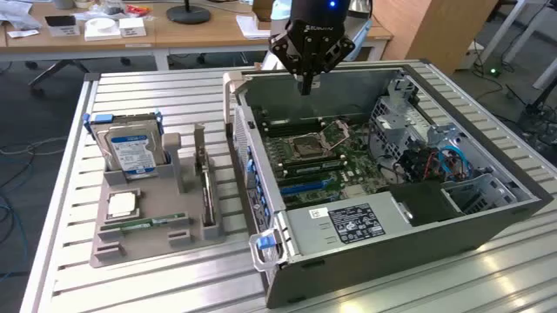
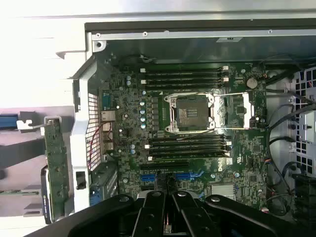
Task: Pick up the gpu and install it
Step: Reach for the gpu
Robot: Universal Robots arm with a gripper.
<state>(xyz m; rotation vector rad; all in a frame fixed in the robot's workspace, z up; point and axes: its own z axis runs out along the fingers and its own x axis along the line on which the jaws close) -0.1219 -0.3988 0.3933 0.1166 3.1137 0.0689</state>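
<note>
We've gripper (image 1: 306, 90) pinched shut, empty, over open case (image 1: 392, 254) -- gpu (image 1: 207, 189) on edge in grey holder (image 1: 139, 244) on worktop (image 1: 174, 287), off to exterior view's left, nearer cam; long axis parallel w/ case side.

One computer case (image 1: 392, 261), one hard drive (image 1: 132, 154), one gpu (image 1: 207, 192), one RAM stick (image 1: 153, 223).

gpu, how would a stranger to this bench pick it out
Beside the open computer case, on the exterior view's left, sits a grey parts holder. The gpu stands on edge in the holder's slot nearest the case. Unlike the labelled hard drive and small RAM stick, it is a thin long card with a metal bracket.
</note>
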